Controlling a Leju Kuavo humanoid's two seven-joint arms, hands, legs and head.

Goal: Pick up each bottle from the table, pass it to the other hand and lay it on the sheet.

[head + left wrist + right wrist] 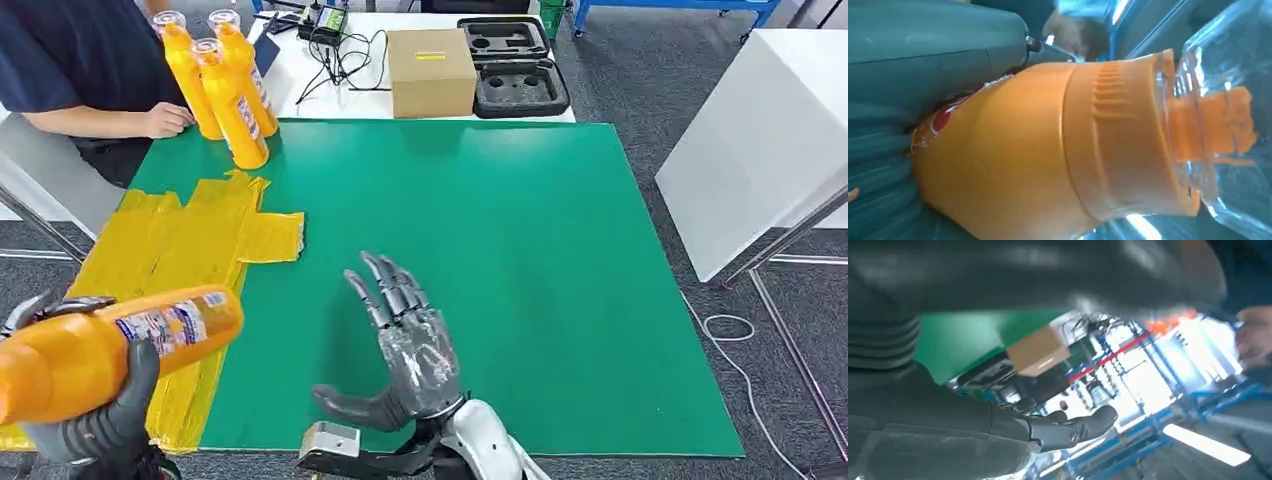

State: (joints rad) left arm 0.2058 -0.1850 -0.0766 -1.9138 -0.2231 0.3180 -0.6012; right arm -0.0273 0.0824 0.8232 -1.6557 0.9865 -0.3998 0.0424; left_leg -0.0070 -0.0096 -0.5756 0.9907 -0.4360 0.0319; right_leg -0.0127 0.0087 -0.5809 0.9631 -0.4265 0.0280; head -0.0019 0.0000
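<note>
Orange bottle (110,345) (labelled, clear-capped) gripped sideways, left hand (100,425).

Green mat (520,260) bare across centre and right, open room for a hand there. Obstacles: three upright bottles (232,95) at far-left corner, person's hand (165,119) just beside them, cardboard box (430,72) and black foam trays (515,65) past the far edge, probably off the mat.

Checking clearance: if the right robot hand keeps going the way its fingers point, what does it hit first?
Right robot hand points up-left over bare green mat; way looks free until, probably, the standing orange bottles. Depth unclear.
</note>
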